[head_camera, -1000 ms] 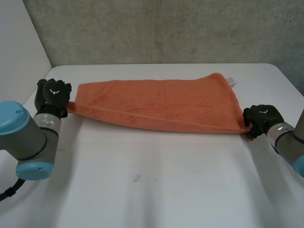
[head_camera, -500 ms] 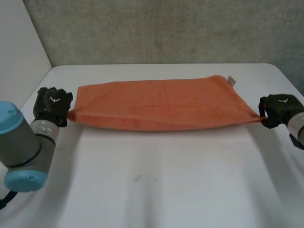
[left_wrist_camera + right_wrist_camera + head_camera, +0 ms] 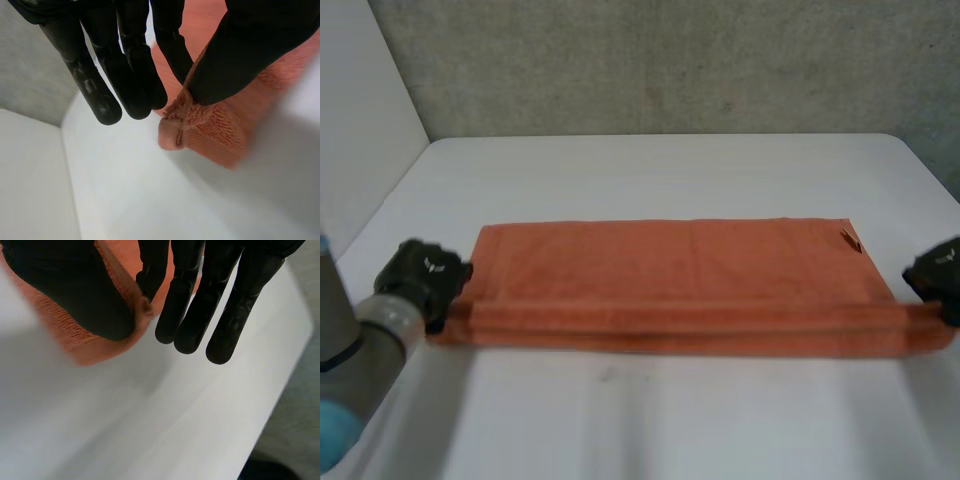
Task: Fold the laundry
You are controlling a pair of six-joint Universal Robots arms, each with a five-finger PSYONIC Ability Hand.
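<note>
Towel (image 3: 670,275): since 1 s ago drawn toward robot & lowered. Now only far part on bench (image 3: 650,420), stretched btwn both hands, near edge doubled & held up. Left hand (image 3: 420,282) pinches its end corner thumb-to-finger, other fingers straight. Right hand (image 3: 938,272) does likewise at opp. corner. Judged: lengthwise fold under way, laying down due next.

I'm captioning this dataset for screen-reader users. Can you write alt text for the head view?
An orange towel is stretched across the white table, its near edge held up. The left robot hand pinches its near corner at one end and the right robot hand pinches the near corner at the other end.
</note>
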